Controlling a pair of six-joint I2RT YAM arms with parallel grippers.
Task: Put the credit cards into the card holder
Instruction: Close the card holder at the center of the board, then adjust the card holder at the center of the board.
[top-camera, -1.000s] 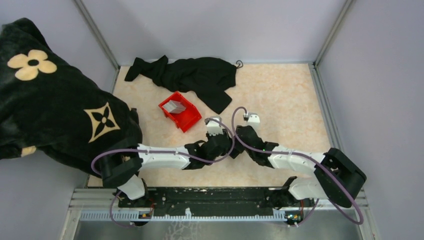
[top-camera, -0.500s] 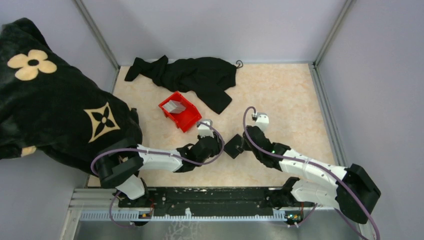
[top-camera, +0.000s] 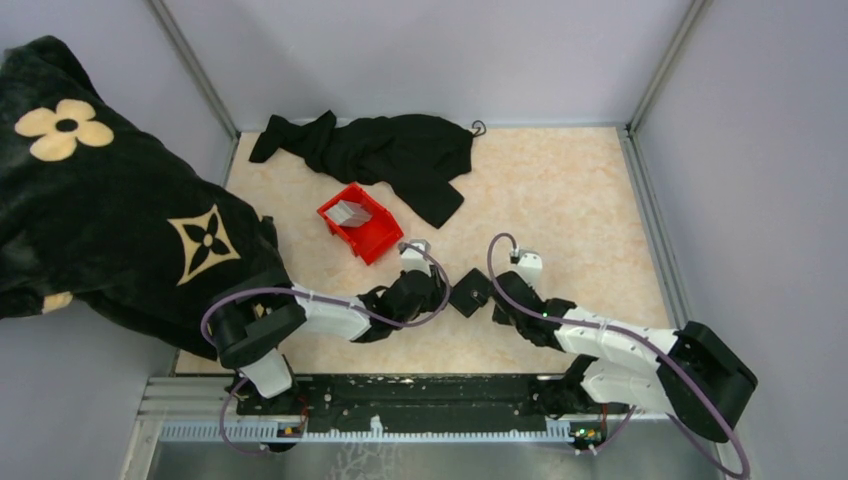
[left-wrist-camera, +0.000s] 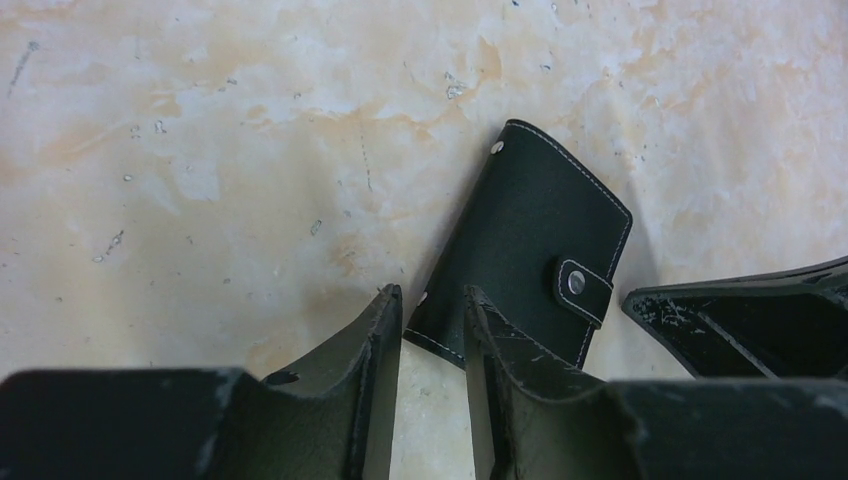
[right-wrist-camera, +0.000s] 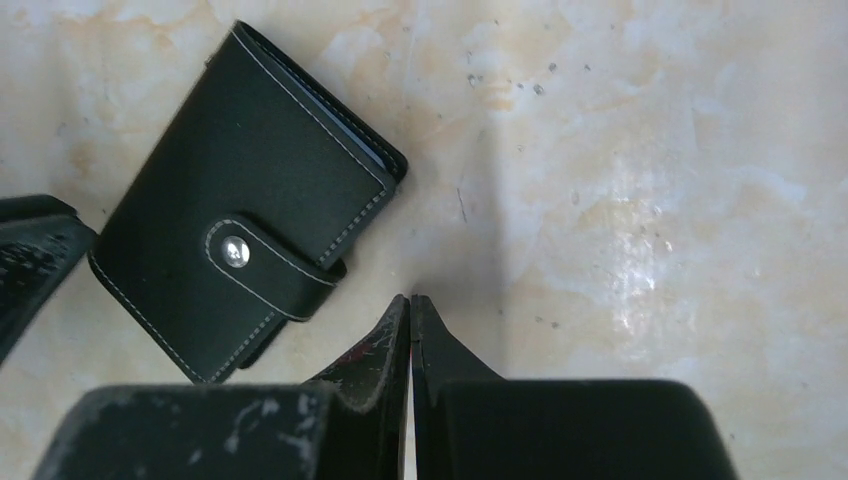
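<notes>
Black card holder (top-camera: 469, 293) found closed and flat on bench (top-camera: 560, 200), snap fastened, between both sets of jaws. Left jaws slightly parted, gripping nothing; holder's near corner at their mouth, body toward 1 o'clock. Right jaws clenched, empty; holder just beside, at 10 o'clock.

Card holder (top-camera: 469, 294) lies flat on the table (top-camera: 570, 190), near the middle, slightly toward the near edge. I note the left gripper (left-wrist-camera: 430, 300) just left of it, with one corner of the holder at its fingertips. The right gripper (right-wrist-camera: 410, 302) is just right of it, apart from its edge. The bin (top-camera: 372, 238) sits far-left of the holder, with the credit cards (top-camera: 350, 211) standing inside. A garment (top-camera: 390, 150) lies behind the bin along the far edge. A large cloth (top-camera: 110, 210) drapes over the left side.
</notes>
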